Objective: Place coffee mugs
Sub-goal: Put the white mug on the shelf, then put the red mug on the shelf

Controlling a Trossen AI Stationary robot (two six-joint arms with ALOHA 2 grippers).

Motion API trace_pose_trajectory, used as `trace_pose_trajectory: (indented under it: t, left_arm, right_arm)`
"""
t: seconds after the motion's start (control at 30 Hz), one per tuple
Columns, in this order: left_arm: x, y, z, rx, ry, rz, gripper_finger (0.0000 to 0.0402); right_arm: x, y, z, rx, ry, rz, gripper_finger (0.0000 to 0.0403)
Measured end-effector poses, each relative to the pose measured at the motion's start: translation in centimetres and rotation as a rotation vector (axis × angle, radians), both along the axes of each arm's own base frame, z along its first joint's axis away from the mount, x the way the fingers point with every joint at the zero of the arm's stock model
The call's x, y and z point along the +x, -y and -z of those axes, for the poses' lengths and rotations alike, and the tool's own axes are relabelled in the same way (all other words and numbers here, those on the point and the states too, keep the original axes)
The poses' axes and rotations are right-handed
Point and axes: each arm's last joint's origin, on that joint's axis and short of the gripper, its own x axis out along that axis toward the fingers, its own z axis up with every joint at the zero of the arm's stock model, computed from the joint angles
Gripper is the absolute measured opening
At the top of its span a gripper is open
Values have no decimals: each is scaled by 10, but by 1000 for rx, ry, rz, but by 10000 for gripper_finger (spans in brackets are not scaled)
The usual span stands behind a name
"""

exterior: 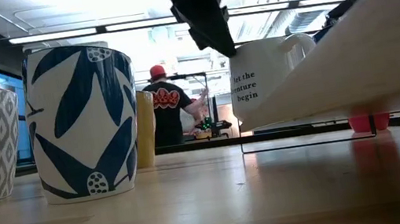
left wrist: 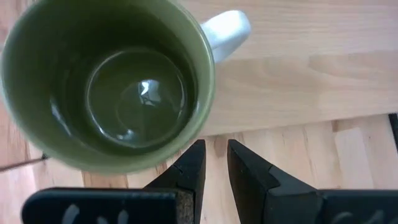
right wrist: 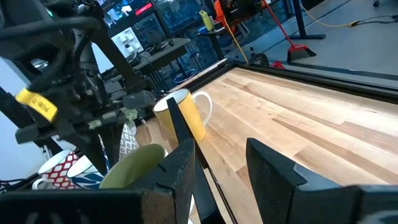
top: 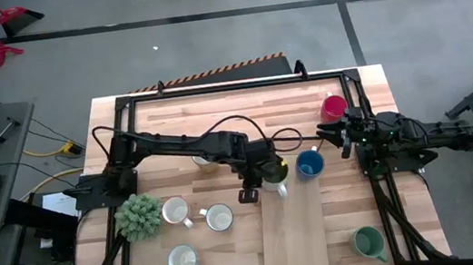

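Observation:
An olive-lined white mug (top: 275, 177) with printed words on its side (exterior: 258, 84) stands at the far end of a pale raised board (top: 292, 235). Its white handle (left wrist: 226, 31) points away from my left gripper (left wrist: 216, 158). That gripper hangs slanting down just over the mug's rim, its fingers a little apart with only wood showing between them. My right gripper (top: 344, 132) waits open at the table's right side, holding nothing. A blue mug (top: 309, 164), a red mug (top: 334, 106) and a green mug (top: 368, 241) stand on the right half. My left gripper has one fingertip (left wrist: 194, 163) right at the olive mug's rim (left wrist: 181, 149), a quarter turn round from the handle, coming from above on a slant. The rim is not between the fingers. Whether the fingertip touches it, I cannot tell.
Three white mugs (top: 175, 211) (top: 218, 217) (top: 183, 260) and a bushy green plant (top: 138, 216) fill the near left. A yellow mug (top: 206, 161) stands under my left arm. A black frame (top: 212, 88) borders the table. A person (exterior: 163, 105) stands far behind.

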Motion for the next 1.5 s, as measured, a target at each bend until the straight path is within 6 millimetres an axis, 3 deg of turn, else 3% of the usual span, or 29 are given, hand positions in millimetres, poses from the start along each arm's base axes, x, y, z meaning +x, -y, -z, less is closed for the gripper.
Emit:
trace_pose_trajectory:
  t: [0.97,1.27,1.5]
  left_arm:
    - [0,-6,4,83,-28,-22,58]
    - [-29,-23,-66,160,-43,-12,58]
    - [-88,-49,-117,138,-104,-125,58]
  right_arm:
    - [1,-1,-3,-20,24,-37,126]
    - [-8,-4,-44,-247,205,-138,126]
    - [-26,-5,-78,-360,237,-130,126]
